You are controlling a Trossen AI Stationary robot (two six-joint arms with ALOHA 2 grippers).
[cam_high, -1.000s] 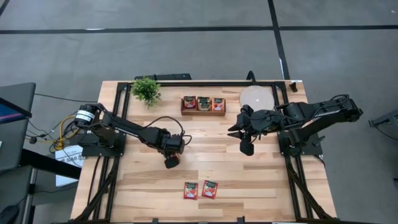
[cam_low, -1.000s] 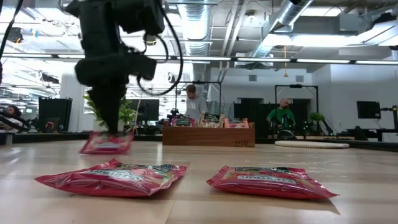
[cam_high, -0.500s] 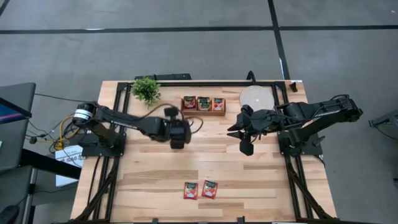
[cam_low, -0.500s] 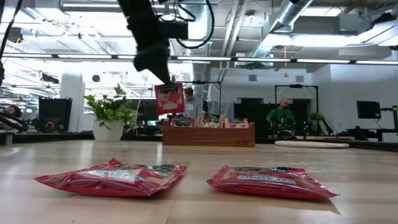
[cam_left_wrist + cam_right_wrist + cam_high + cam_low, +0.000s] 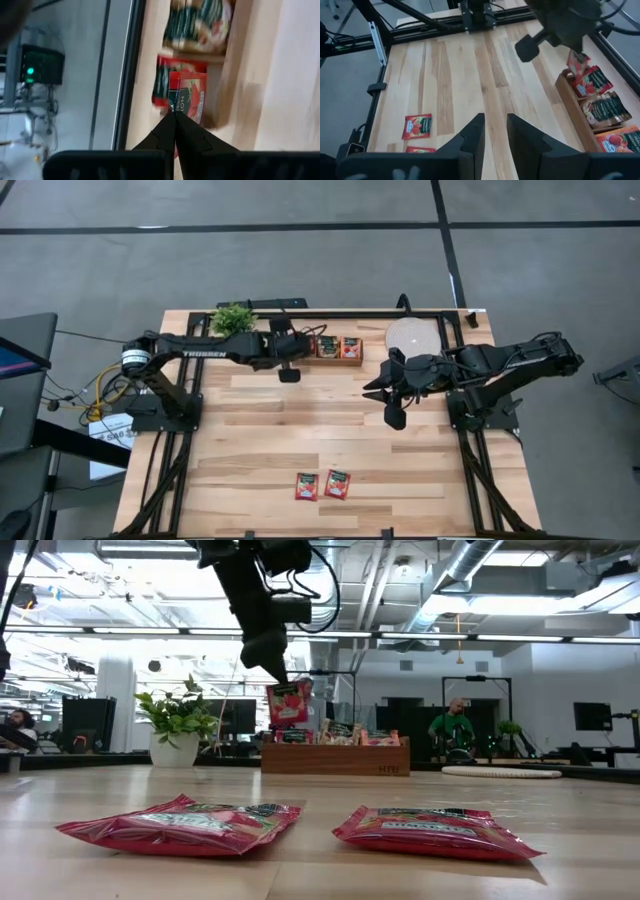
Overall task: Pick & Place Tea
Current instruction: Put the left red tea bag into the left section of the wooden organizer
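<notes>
Because the wooden tray [image 5: 327, 360] took the tea, the left gripper [image 5: 284, 678] hung over its plant-side end, fingers [image 5: 170, 131] clenched on a red sachet [image 5: 287, 704]. Well away from the tray, two sachets [image 5: 322, 485] lay on the tabletop [image 5: 400, 470], and the right gripper [image 5: 492, 131] waited beside the tray, fingers apart and grasping nothing.

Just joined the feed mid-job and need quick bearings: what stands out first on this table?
The left claw hangs shut on a red sachet just above the wooden tray at the table's far edge, which already holds other sachets. Two more red sachets lie flat side by side near the front edge. The right claw waits over mid-table, holding nothing.
</notes>
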